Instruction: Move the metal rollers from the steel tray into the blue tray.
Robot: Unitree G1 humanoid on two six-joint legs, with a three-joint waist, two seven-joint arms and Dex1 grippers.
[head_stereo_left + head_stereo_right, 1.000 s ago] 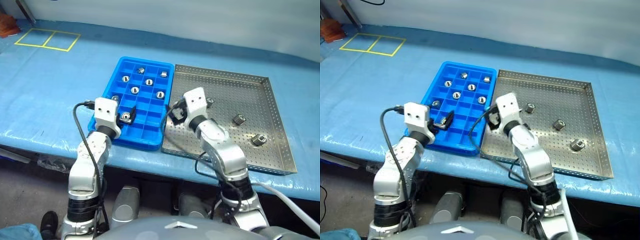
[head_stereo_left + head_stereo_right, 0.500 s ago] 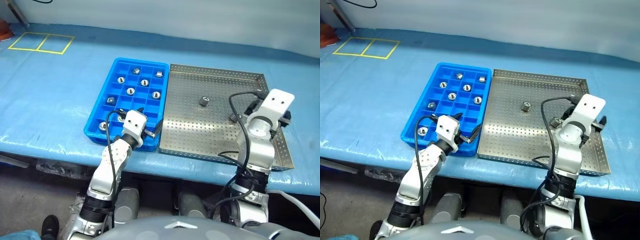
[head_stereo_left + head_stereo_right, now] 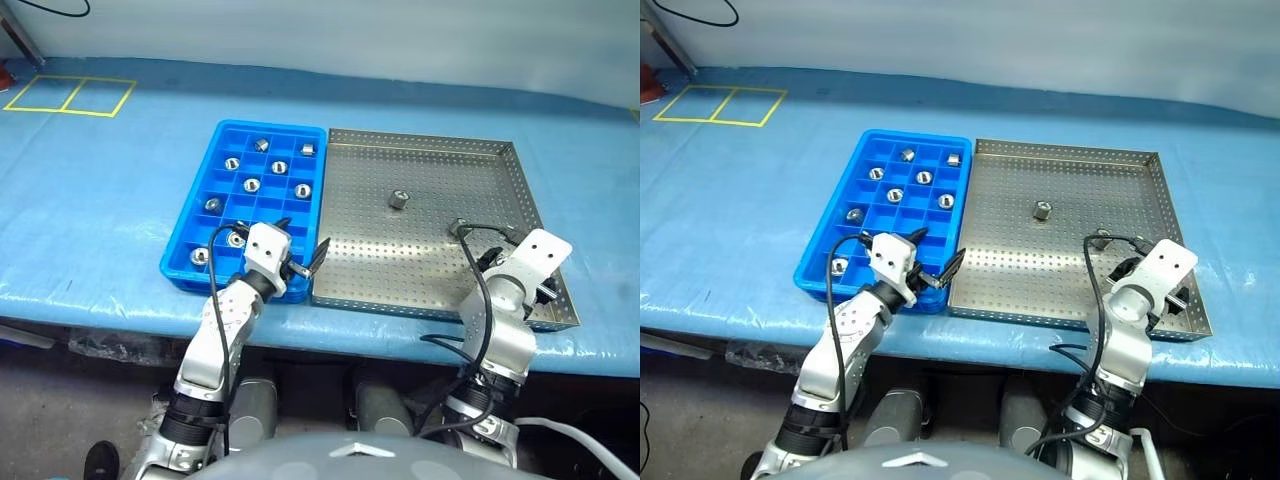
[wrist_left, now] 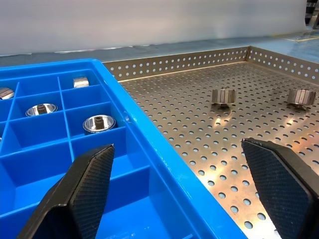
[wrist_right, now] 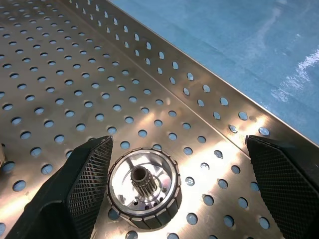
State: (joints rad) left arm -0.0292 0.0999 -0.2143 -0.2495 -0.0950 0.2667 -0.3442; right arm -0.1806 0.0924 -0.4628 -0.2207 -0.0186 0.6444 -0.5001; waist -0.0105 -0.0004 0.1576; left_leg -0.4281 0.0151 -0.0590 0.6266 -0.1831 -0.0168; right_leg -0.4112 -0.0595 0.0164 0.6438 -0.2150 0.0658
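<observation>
Right gripper [image 5: 174, 199] is lining up on a roller [image 5: 143, 187], fingers wide. Next: closing on it. Left gripper [image 4: 182, 189] is idling wide over the blue tray [image 3: 190, 262] at 6 o'clock.

The right gripper [image 5: 179, 189] hides part of the right side of the steel tray [image 3: 430, 290] in the head views, covering the roller [image 5: 143, 186] there. The left gripper [image 3: 303, 262] covers part of the blue tray's [image 3: 200, 215] near edge. Some rollers in its compartments show their centre holes.
</observation>
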